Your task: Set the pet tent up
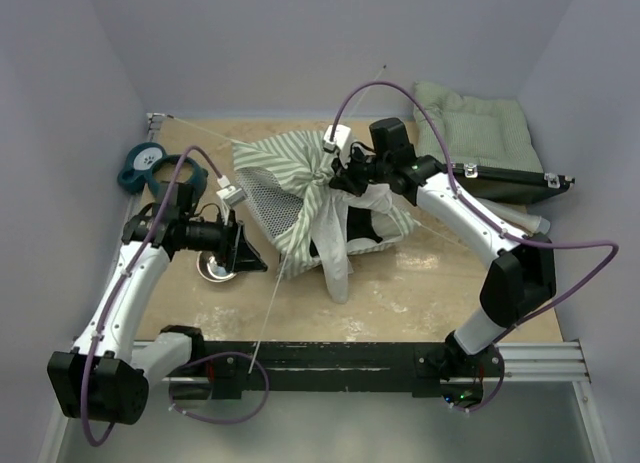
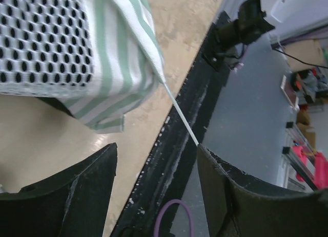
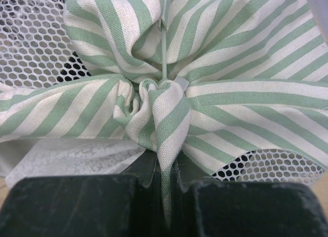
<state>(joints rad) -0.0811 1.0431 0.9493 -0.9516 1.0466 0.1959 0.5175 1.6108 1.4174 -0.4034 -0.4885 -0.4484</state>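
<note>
It looked like a robotics lab test cell: plain lavender walls [image 1: 300,53] boxed in a wooden bench [image 1: 420,293], a left arm [image 1: 125,293] and right arm [image 1: 465,218] were bolted to a black rail [image 1: 330,365], purple cables [image 1: 570,245] looped about, and blurred clutter [image 2: 307,88], possibly shelved equipment, stood beyond.

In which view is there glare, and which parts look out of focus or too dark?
Top external view: even light, a soft sheen on the table near the pet tent. Left wrist view: stripes and mesh slightly blurred, the room behind slightly soft. Right wrist view: fabric sharp where it bunches, the right tool dark, almost without detail.
</note>
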